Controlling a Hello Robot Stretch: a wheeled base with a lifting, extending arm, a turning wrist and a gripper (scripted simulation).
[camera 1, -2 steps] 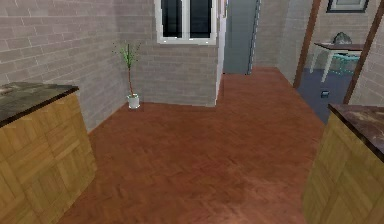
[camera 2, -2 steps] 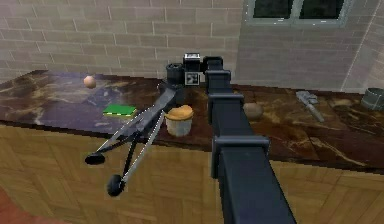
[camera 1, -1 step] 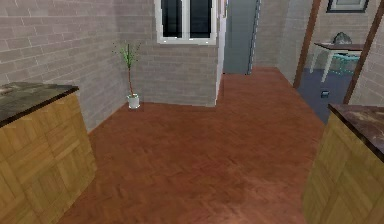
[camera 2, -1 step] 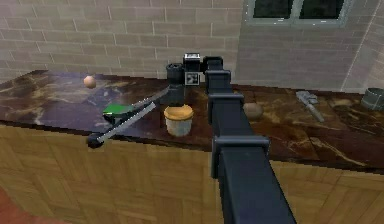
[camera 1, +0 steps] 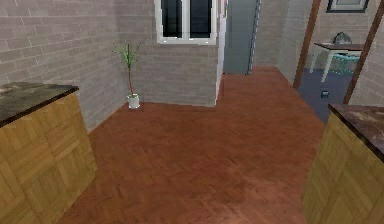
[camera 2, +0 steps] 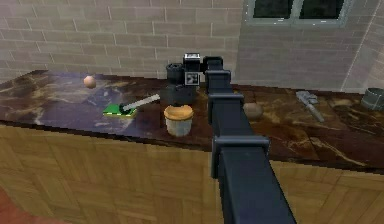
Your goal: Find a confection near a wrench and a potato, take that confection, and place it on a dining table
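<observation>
On the dark marble counter (camera 2: pixel 60 100) in the arm side view stands a tan, muffin-like confection (camera 2: pixel 179 119). A brown potato (camera 2: pixel 252 110) lies to its right, and a grey wrench (camera 2: pixel 310 105) farther right. The dark arm bar (camera 2: pixel 235 150) rises from the bottom edge to two white marker squares (camera 2: pixel 192 66). My gripper (camera 2: pixel 180 98) is left of them, just above the confection in the picture. I cannot tell whether it holds anything, because the confection stands on the counter right at it.
A small orange ball (camera 2: pixel 90 82), a grey-handled tool on a green patch (camera 2: pixel 128 107) and a grey pot (camera 2: pixel 374 98) share the counter. The forward view shows open red-brown floor (camera 1: pixel 200 150) between two wooden counters (camera 1: pixel 40 150), a potted plant (camera 1: pixel 131 75), and a doorway to a table (camera 1: pixel 338 48).
</observation>
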